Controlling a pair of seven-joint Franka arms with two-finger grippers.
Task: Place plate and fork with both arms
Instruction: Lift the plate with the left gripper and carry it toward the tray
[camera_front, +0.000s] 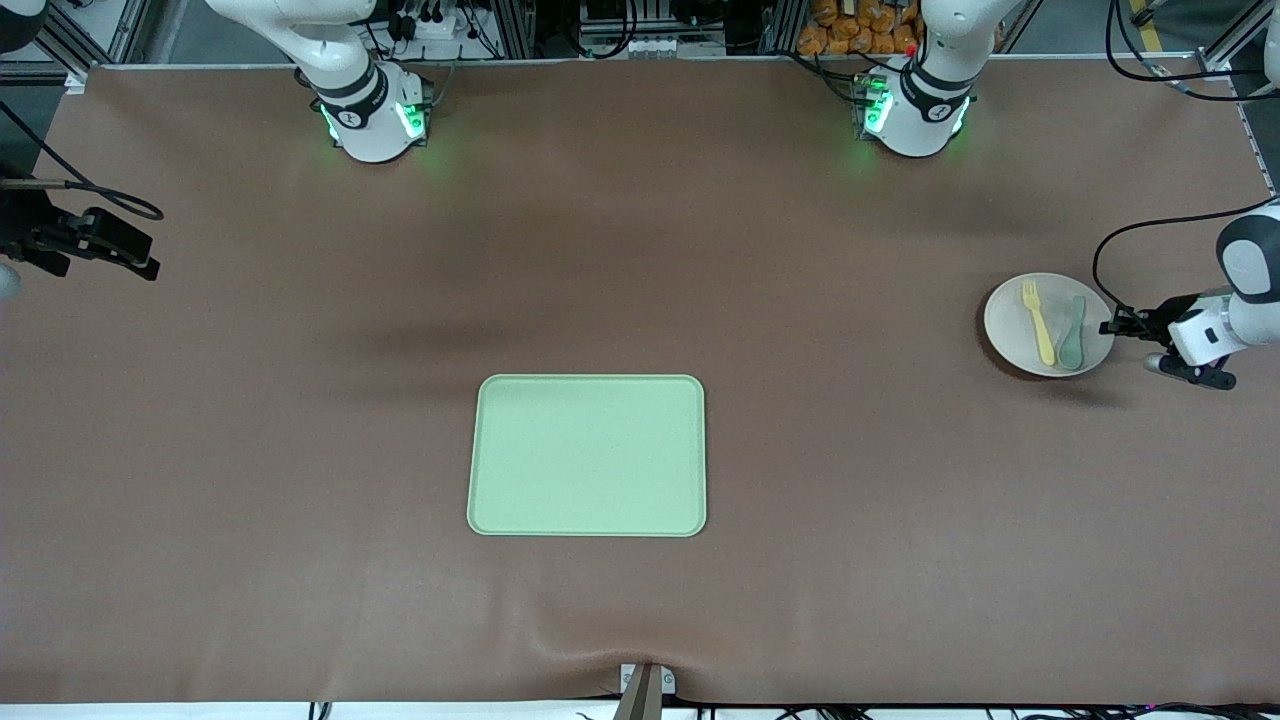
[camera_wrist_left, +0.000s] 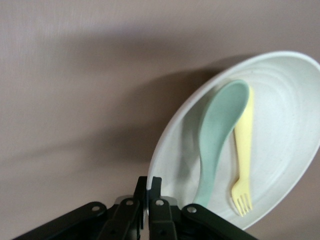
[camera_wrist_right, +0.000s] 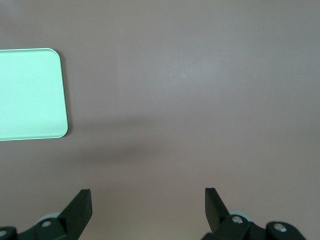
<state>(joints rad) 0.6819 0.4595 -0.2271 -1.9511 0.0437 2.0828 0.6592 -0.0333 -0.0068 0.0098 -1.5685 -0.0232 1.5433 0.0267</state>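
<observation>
Left fingers (camera_wrist_left: 148, 192) on plate (camera_wrist_left: 295, 150) rim

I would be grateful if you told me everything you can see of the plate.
The plate is round, cream-coloured and matte, like speckled plastic, with a shallow well and a low rim. It sits near the left arm's end of the table, apart from the light-green tray. A pale-yellow fork and a muted-green spoon lie side by side in it. The left gripper has its fingers closed on the plate's rim, and the plate looks slightly tilted, though whether it has left the table is unclear.
</observation>
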